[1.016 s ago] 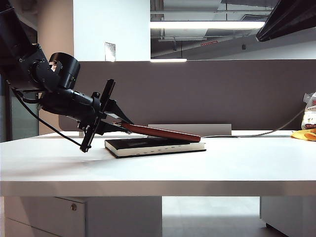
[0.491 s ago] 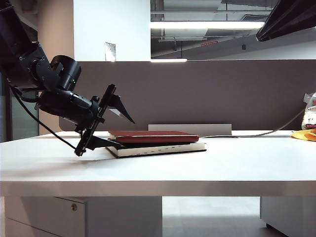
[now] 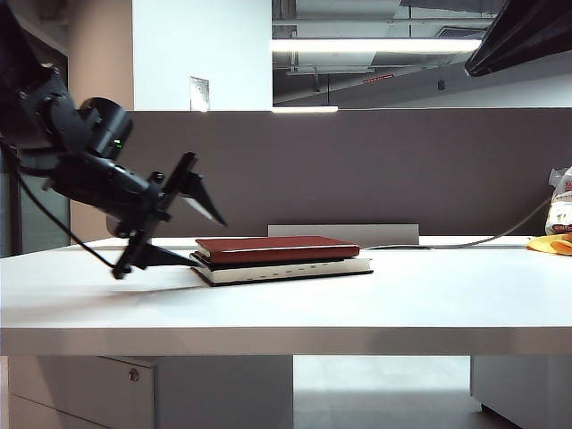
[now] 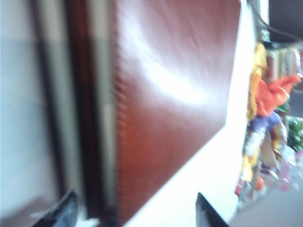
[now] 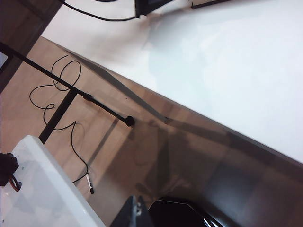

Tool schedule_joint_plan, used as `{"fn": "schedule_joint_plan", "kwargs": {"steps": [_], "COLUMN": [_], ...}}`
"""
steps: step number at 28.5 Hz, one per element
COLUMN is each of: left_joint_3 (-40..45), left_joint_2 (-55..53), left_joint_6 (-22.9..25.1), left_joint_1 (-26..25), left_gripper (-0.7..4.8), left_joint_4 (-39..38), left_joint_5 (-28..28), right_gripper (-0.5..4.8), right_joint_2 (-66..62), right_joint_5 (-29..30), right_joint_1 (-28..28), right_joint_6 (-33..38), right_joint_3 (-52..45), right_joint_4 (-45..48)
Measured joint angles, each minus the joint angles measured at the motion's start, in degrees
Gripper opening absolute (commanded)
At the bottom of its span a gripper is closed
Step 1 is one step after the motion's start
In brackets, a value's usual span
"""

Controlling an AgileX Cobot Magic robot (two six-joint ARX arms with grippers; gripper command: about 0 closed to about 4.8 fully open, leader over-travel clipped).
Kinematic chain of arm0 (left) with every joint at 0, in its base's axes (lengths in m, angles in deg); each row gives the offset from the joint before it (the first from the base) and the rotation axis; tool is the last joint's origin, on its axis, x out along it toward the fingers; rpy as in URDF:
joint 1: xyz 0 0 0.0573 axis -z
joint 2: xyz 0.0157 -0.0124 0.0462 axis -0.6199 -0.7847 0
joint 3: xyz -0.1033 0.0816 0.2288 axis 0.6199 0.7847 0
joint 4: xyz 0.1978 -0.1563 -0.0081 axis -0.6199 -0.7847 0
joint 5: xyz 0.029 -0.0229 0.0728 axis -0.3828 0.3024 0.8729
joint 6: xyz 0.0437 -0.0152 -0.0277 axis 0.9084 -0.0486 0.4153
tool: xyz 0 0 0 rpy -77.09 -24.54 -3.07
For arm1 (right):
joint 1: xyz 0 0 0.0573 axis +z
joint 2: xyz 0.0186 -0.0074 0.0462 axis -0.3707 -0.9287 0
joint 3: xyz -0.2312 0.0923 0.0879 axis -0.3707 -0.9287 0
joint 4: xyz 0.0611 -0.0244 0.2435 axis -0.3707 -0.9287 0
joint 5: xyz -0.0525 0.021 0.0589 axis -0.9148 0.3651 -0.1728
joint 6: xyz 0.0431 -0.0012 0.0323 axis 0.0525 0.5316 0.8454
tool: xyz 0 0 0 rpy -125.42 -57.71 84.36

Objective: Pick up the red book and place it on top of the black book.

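Observation:
The red book (image 3: 277,246) lies flat on top of the black book (image 3: 286,266) near the middle of the white table (image 3: 402,304). My left gripper (image 3: 207,242) hovers just off the stack's left end, open, one finger above and one low by the table, holding nothing. In the left wrist view the red book's cover (image 4: 175,94) fills the middle of the frame, blurred, with the left gripper (image 4: 137,210) spread wide on either side of its near end. My right gripper (image 5: 136,215) hangs off the table's edge over the floor, its fingers pressed together and empty.
A grey partition (image 3: 357,161) runs behind the table. A yellow object (image 3: 550,243) and a printed bag (image 3: 561,201) sit at the far right edge, with a cable (image 3: 465,241) leading toward them. Below the right arm are a white box (image 5: 42,189) and a black stand pole (image 5: 85,97).
The left gripper opened and let go of the red book, which dropped from a tilt to lie flat on the black book. The gripper then drew back to the left.

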Motion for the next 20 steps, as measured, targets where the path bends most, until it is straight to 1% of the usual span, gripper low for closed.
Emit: {"fn": "schedule_joint_plan", "kwargs": {"steps": [3,6,8,10,13,15,20], "left_joint_3": [0.02,0.09,0.15,0.15,0.15,0.15,0.44], "left_joint_2": [0.63,1.68,3.58,5.22,7.52,9.18,13.25], "left_joint_6": [2.21,6.05,9.79,11.74,14.01,15.45,18.56], "left_joint_1": [-1.38,-1.97,-2.12,-2.14,-2.19,-2.21,-2.21], "left_gripper": [3.18,3.18,2.90,2.63,2.58,2.37,2.34], "left_joint_4": [-2.56,-6.05,-8.48,-8.92,-9.33,-9.31,-9.99], "left_joint_5": [0.55,1.14,1.75,2.75,4.09,5.20,7.87], "right_gripper": [-0.01,-0.01,-0.01,-0.01,-0.01,-0.01,-0.01], "right_joint_2": [0.00,0.00,0.00,0.00,0.02,0.02,0.02], "right_joint_5": [-0.02,0.00,-0.07,-0.31,-1.01,-1.29,-1.33], "right_joint_1": [0.00,0.00,0.00,0.00,0.00,0.00,0.00], "right_joint_6": [0.00,0.00,0.00,0.00,0.00,0.02,0.02], "right_joint_3": [0.00,0.00,0.00,0.00,0.00,0.00,0.00], "right_joint_4": [0.00,-0.02,0.00,-0.02,0.00,0.02,0.76]}}
